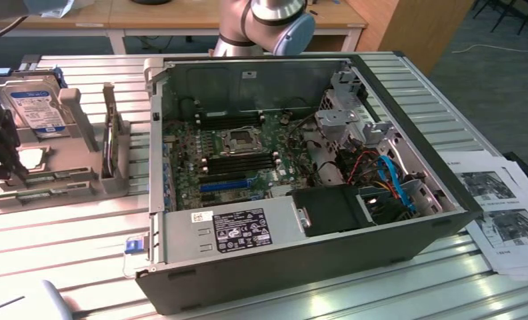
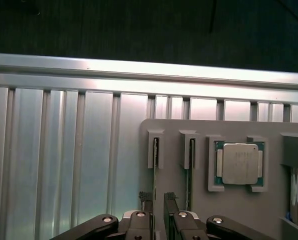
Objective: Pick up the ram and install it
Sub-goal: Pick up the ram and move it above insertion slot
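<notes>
Over the grey tray point(image 2: 234, 212), the spread gripper point(image 2: 158, 201) flanks the ram point(image 2: 155, 172).

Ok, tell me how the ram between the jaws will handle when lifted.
The ram stands on edge, very thin, so likely stiff but light. Seated in a slot of the gray holder, it may bind if pulled askew. Its narrow edges probably give the jaws little grip.

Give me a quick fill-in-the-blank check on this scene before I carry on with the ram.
1. The gripper is ____, with its fingers on either side of the ram.
2. The grey holder shows ____ sticks standing on edge beside the CPU.
3. The expansion slot on the motherboard is coloured ____.
Missing words: open; two; blue.
</notes>
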Robot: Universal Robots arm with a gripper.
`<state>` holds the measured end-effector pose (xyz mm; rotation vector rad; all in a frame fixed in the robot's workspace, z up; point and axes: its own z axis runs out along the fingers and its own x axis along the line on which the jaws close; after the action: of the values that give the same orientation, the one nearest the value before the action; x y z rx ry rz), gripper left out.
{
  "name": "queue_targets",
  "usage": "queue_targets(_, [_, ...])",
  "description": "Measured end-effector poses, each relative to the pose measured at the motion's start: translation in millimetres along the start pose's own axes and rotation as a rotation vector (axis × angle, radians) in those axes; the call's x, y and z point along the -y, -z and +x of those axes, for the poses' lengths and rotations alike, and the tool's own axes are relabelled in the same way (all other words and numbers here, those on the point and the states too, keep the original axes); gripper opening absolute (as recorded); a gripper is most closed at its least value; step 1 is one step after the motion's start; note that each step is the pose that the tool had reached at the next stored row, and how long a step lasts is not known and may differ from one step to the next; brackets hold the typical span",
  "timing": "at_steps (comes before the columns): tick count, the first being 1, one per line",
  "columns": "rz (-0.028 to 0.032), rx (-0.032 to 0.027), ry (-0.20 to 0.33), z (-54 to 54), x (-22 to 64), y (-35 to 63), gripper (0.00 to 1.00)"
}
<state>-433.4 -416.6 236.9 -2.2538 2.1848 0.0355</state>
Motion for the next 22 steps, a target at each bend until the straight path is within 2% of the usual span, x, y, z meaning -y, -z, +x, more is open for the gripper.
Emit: queue_targets(22, [0.0034,-0.0002,0.000,4.9,0.1,-18.0,0.24])
